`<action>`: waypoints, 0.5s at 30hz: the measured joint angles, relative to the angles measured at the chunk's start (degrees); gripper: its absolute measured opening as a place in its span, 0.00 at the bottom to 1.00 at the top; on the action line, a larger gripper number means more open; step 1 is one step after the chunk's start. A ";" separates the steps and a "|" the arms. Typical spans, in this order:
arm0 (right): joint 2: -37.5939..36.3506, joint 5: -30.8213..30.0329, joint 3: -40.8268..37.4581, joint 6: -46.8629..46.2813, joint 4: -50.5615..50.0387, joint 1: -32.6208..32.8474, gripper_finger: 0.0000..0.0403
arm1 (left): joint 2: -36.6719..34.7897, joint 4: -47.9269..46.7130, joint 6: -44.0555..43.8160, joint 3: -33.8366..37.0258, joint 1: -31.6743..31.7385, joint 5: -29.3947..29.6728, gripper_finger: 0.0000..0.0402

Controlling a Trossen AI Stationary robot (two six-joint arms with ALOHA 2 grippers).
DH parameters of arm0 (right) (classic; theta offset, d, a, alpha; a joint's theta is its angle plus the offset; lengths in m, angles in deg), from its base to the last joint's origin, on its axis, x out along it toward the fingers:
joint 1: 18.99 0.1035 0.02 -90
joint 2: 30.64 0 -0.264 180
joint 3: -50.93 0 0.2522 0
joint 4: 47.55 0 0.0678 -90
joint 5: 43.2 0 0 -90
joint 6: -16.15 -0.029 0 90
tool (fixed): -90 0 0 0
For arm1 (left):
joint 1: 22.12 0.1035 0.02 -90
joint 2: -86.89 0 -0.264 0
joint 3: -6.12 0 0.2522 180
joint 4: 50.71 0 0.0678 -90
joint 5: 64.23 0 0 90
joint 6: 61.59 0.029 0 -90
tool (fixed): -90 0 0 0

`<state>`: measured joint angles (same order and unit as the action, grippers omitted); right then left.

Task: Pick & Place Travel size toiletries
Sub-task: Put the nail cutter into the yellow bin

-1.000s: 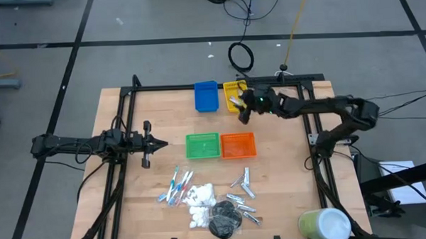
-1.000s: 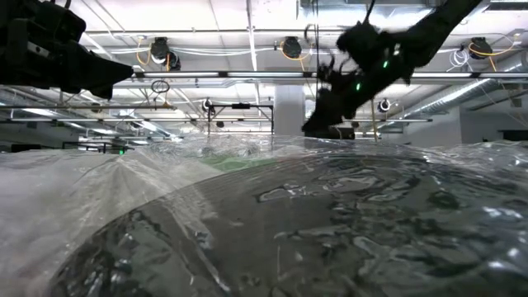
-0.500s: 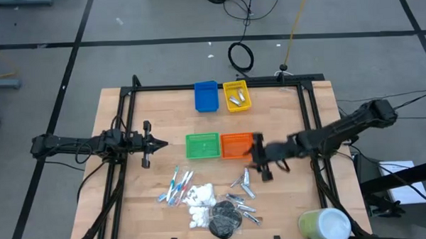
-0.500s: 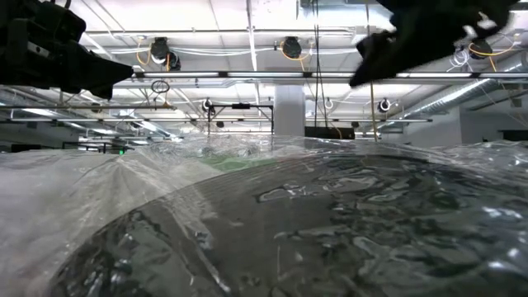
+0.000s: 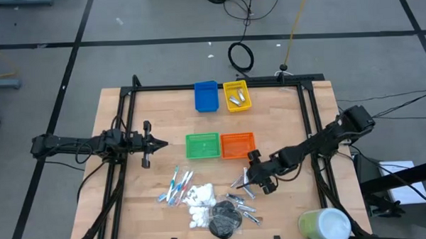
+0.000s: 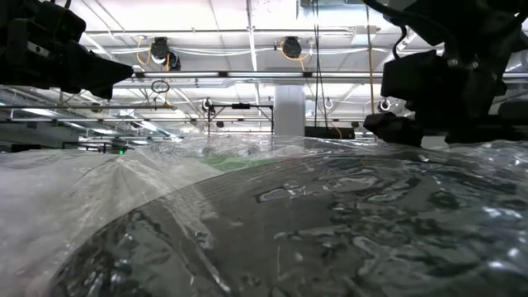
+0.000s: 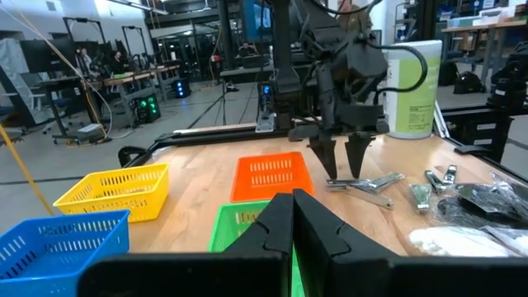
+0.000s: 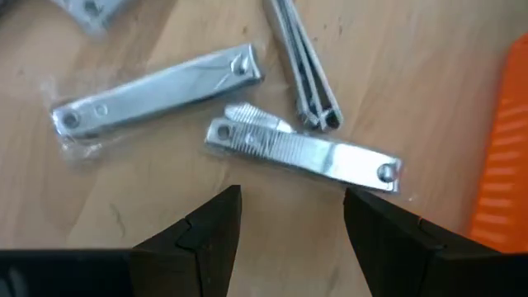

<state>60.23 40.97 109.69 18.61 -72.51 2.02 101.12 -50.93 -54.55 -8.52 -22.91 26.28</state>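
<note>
Silver nail clippers (image 8: pixel 305 153) in clear wrap lie on the wooden table with a second clipper (image 8: pixel 157 87) and a thin silver pair (image 8: pixel 301 62). My right gripper (image 8: pixel 293 214) is open just above them, fingers pointing down, touching nothing; it also shows in the high view (image 5: pixel 250 179) and the left wrist view (image 7: pixel 345 165). More silver pieces (image 5: pixel 243 202), blue, red and white sticks (image 5: pixel 176 186), white pads (image 5: pixel 199 198) and black discs (image 5: pixel 223 220) lie near the front edge. My left gripper (image 5: pixel 163 142) waits shut and empty at the table's left.
A green bin (image 5: pixel 202 145) and an orange bin (image 5: pixel 237 145) stand mid-table, the orange one just beyond my right gripper. A blue bin (image 5: pixel 206 96) and a yellow bin (image 5: pixel 236 96) holding silver pieces stand at the far edge. A pale green cylinder (image 5: pixel 323 225) stands front right.
My right gripper has swung from over the yellow bin at the far edge toward the near edge, past the orange bin, and has come down over the silver clippers.
</note>
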 joint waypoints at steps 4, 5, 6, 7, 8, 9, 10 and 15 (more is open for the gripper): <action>-0.88 -0.29 0.00 0.20 -0.17 0.69 0.50 | -0.01 0.00 -0.01 0.00 0.01 0.00 0.01; -1.32 -0.30 0.00 0.37 -0.07 0.89 0.50 | -0.02 0.01 0.00 0.00 0.01 0.02 0.01; -1.62 -0.39 0.00 0.93 0.24 1.10 0.50 | -0.01 0.00 -0.01 0.00 0.02 0.01 0.01; -1.81 -0.56 0.11 1.61 0.43 1.27 0.50 | 0.00 0.00 0.00 0.00 0.02 0.02 0.01; -1.81 -1.30 0.26 2.61 0.62 1.31 0.50 | -0.01 0.02 -0.01 0.00 0.02 0.00 0.01; -1.79 -1.76 0.28 3.98 0.88 1.29 0.50 | -0.02 0.00 0.00 0.00 0.00 0.02 0.01; -1.79 -1.71 0.28 5.16 0.86 1.16 0.50 | 0.00 0.00 0.00 0.00 0.00 0.00 0.01; -0.99 -0.19 0.28 9.86 2.10 -1.93 0.50 | 0.00 0.00 0.00 0.00 0.01 0.00 0.01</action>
<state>59.24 40.78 109.97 28.47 -70.41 0.09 101.13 -50.93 -54.55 -8.52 -22.90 26.28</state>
